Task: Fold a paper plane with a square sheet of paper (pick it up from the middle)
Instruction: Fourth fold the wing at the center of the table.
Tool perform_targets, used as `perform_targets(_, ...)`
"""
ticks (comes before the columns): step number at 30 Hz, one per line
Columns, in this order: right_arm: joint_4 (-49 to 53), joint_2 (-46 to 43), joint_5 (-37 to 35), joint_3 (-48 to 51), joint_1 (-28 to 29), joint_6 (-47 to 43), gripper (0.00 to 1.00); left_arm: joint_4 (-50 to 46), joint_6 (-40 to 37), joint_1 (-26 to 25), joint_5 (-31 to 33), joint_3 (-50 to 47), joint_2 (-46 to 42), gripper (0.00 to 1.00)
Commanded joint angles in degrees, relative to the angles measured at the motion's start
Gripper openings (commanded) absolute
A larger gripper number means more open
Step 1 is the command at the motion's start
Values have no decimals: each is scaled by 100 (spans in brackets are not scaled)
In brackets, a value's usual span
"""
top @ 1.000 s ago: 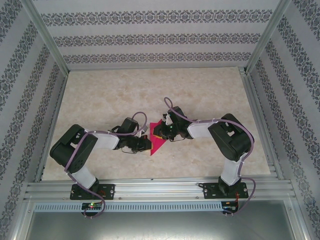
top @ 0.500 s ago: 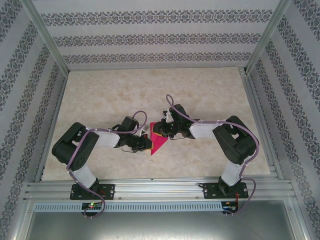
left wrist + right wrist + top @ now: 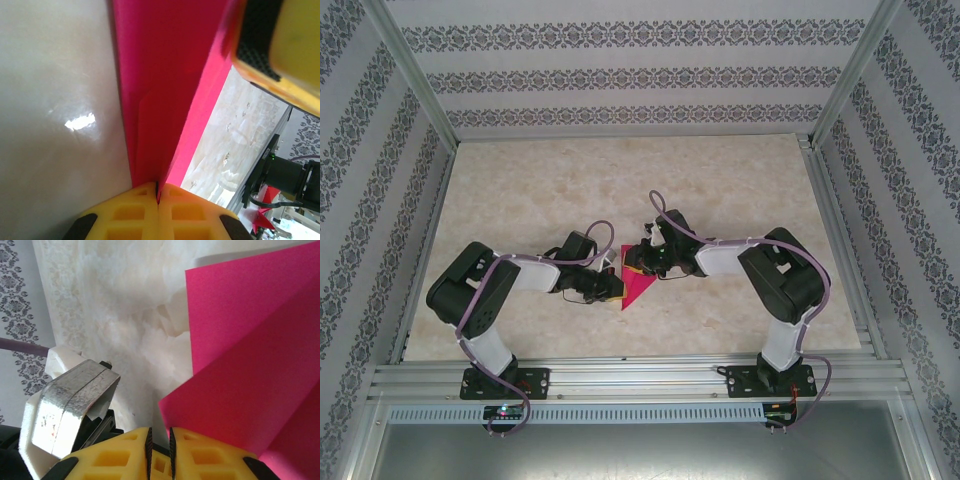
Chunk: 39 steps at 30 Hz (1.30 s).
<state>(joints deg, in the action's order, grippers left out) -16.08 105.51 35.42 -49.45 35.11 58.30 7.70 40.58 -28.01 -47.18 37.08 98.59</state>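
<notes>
The square sheet of paper (image 3: 639,286) is magenta-pink, creased and folded into a narrow wedge that stands off the table between the two grippers. My left gripper (image 3: 616,287) is shut on its left edge. In the left wrist view the folded layers (image 3: 160,90) rise straight out of the closed yellow jaws (image 3: 159,192). My right gripper (image 3: 637,262) sits at the paper's upper end. In the right wrist view its jaws (image 3: 160,440) stand a narrow gap apart, with a corner of the paper (image 3: 250,365) right beside one pad and nothing clamped between them.
The marble-patterned table (image 3: 740,190) spreads out behind and to both sides. Aluminium frame rails (image 3: 620,378) run along the near edge, and patterned walls close in the cell. A silver metal bracket (image 3: 70,405) on the left arm sits close to my right gripper.
My right gripper has edged a little left, closer to the paper's upper end. The left gripper stays clamped on the paper and has barely moved.
</notes>
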Motion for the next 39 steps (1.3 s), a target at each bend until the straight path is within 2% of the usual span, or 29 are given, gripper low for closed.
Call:
perform_targets(1, 34, 144, -70, -107, -16, -65, 19, -429, -112, 83, 152, 12, 222, 2)
perform_targets(15, 96, 313, -171, -34, -88, -77, 19, -621, -197, 87, 89, 101, 345, 2)
perform_targets(24, 403, 265, -506, 67, -101, -151, 18, -739, -242, 102, 35, 159, 447, 3)
perform_targets(32, 372, 461, -299, 28, -92, -186, 18, -703, -239, 103, -24, 137, 433, 6)
perform_targets(39, 204, 236, -69, -12, -114, -135, 19, -577, -172, 103, -14, 70, 459, 2)
